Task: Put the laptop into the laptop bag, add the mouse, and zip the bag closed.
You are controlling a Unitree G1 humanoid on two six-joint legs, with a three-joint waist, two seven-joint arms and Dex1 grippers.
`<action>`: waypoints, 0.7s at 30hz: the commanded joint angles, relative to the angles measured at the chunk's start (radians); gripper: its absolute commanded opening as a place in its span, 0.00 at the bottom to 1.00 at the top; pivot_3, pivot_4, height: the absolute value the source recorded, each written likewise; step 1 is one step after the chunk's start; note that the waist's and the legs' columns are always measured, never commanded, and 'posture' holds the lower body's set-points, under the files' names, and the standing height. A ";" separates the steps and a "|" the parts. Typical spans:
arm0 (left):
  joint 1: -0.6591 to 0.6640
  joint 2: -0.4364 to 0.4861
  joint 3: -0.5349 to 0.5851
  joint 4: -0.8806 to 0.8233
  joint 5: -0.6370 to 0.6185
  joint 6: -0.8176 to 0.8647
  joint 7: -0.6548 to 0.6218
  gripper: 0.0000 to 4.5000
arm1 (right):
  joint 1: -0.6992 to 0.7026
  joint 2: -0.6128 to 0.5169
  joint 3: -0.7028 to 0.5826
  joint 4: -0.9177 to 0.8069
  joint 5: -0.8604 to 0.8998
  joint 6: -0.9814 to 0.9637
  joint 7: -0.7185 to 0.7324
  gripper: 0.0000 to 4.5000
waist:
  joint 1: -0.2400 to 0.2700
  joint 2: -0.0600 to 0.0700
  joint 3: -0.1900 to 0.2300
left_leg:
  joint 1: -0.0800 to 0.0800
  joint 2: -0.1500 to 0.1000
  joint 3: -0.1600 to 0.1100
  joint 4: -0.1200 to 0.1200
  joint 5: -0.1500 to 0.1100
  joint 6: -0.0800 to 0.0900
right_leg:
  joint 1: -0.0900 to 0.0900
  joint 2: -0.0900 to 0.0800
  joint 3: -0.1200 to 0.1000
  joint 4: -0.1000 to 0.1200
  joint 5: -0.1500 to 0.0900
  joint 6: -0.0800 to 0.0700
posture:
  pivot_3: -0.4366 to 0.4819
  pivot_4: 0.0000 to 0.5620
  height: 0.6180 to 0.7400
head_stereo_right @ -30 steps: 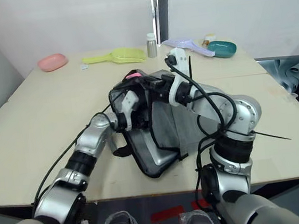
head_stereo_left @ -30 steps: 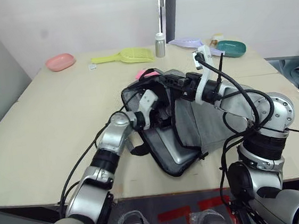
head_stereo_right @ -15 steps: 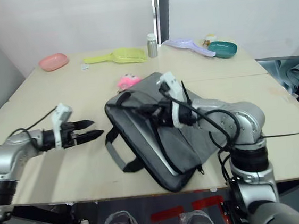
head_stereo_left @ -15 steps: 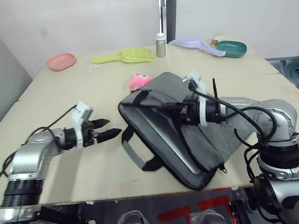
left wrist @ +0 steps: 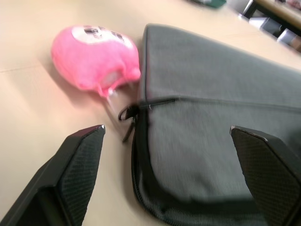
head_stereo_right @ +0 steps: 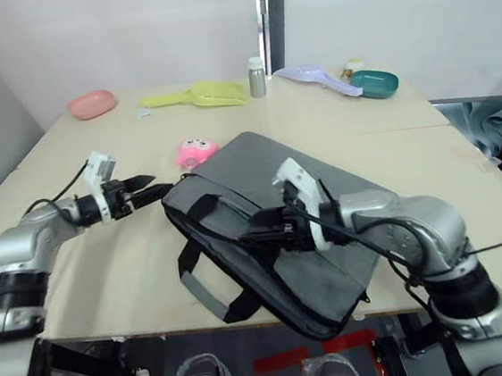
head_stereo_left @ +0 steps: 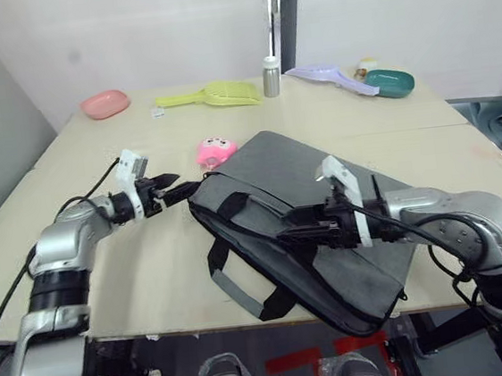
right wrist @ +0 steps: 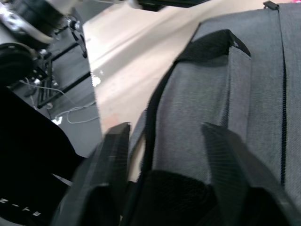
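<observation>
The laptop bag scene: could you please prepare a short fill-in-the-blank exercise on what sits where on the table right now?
1. The plush toy lying beside the laptop bag is ____ in colour.
2. The left pincer points at the bag's corner where the ____ pull hangs.
3. The right pincer rests on the bag near a black strap ____.
4. Along the table's far edge, the metal bottle stands next to a ____ scoop.

Missing words: pink; zipper; handle; yellow

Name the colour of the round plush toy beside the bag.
Pink plush toy, clearest in the left wrist view.
</observation>
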 commanded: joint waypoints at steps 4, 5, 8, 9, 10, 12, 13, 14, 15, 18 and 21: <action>-0.100 -0.036 -0.110 0.233 0.129 -0.155 -0.034 1.00 | 0.185 -0.158 -0.279 -0.029 0.042 0.007 -0.045 1.00 | 0.015 0.000 0.000 | 0.000 0.000 0.000 -0.001 0.000 0.001 | 0.000 0.000 0.000 -0.001 0.000 0.000 | 0.48 0.27 1.00; -0.111 -0.043 -0.123 0.271 0.145 -0.177 -0.042 1.00 | 0.220 -0.186 -0.330 -0.013 0.040 0.007 -0.049 1.00 | 0.022 0.000 0.000 | 0.000 -0.001 0.000 -0.001 0.000 0.001 | 0.001 -0.001 0.000 -0.002 0.000 0.000 | 0.48 0.27 1.00; -0.137 -0.057 -0.144 0.362 0.177 -0.219 -0.067 1.00 | 0.315 -0.251 -0.448 0.030 0.066 0.015 -0.026 1.00 | 0.024 -0.001 0.000 | 0.000 -0.001 0.000 0.000 0.000 0.002 | 0.001 -0.001 0.000 -0.002 0.000 0.000 | 0.48 0.27 1.00; -0.144 -0.063 -0.151 0.391 0.189 -0.239 -0.073 1.00 | 0.363 -0.272 -0.495 0.052 0.058 0.018 -0.014 1.00 | 0.027 -0.001 0.000 | 0.000 -0.001 0.000 -0.001 -0.001 0.003 | 0.001 -0.001 0.000 -0.002 0.000 0.000 | 0.48 0.27 1.00; -0.152 -0.070 -0.147 0.418 0.187 -0.247 -0.088 1.00 | 0.412 -0.289 -0.534 0.070 0.045 0.014 -0.001 1.00 | 0.029 -0.001 0.000 | 0.001 -0.001 0.000 -0.001 -0.001 0.004 | 0.001 -0.001 0.000 -0.002 0.000 0.000 | 0.48 0.27 1.00; -0.169 -0.083 -0.134 0.450 0.175 -0.244 -0.113 1.00 | 0.501 -0.302 -0.600 0.096 0.036 0.007 0.019 1.00 | 0.038 -0.001 0.000 | 0.002 -0.001 0.000 0.000 -0.003 0.007 | 0.003 -0.001 0.000 -0.003 0.000 0.000 | 0.48 0.27 1.00; -0.173 -0.085 -0.137 0.458 0.175 -0.244 -0.133 0.88 | 0.545 -0.299 -0.630 0.108 0.037 0.007 0.024 1.00 | 0.039 -0.001 0.000 | 0.002 -0.001 0.000 0.000 -0.003 0.007 | 0.003 -0.001 0.000 -0.003 0.000 0.000 | 0.48 0.27 1.00; -0.176 -0.087 -0.140 0.465 0.178 -0.244 -0.146 0.81 | 0.578 -0.292 -0.651 0.118 0.041 0.008 0.025 1.00 | 0.040 -0.001 0.000 | 0.002 -0.001 0.000 0.000 -0.003 0.007 | 0.003 -0.002 0.000 -0.004 0.000 0.000 | 0.48 0.27 1.00; -0.179 -0.089 -0.141 0.470 0.181 -0.243 -0.155 0.74 | 0.607 -0.277 -0.673 0.129 0.048 0.012 0.018 1.00 | 0.040 -0.001 0.000 | 0.002 -0.001 0.000 0.000 -0.003 0.008 | 0.003 -0.002 0.000 -0.004 0.000 0.000 | 0.48 0.27 1.00; -0.183 -0.094 -0.149 0.482 0.196 -0.251 -0.173 0.51 | 0.671 -0.233 -0.701 0.158 0.053 0.009 -0.001 1.00 | 0.039 -0.001 0.000 | 0.002 -0.001 0.000 0.000 -0.003 0.008 | 0.004 -0.002 0.000 -0.003 0.000 0.000 | 0.48 0.27 1.00; -0.183 -0.097 -0.147 0.477 0.202 -0.247 -0.182 0.26 | 0.678 -0.179 -0.713 0.170 0.092 0.023 -0.040 1.00 | 0.036 0.000 -0.001 | 0.005 -0.001 0.001 0.000 -0.004 0.008 | 0.006 -0.002 0.000 -0.003 0.000 0.000 | 0.48 0.27 1.00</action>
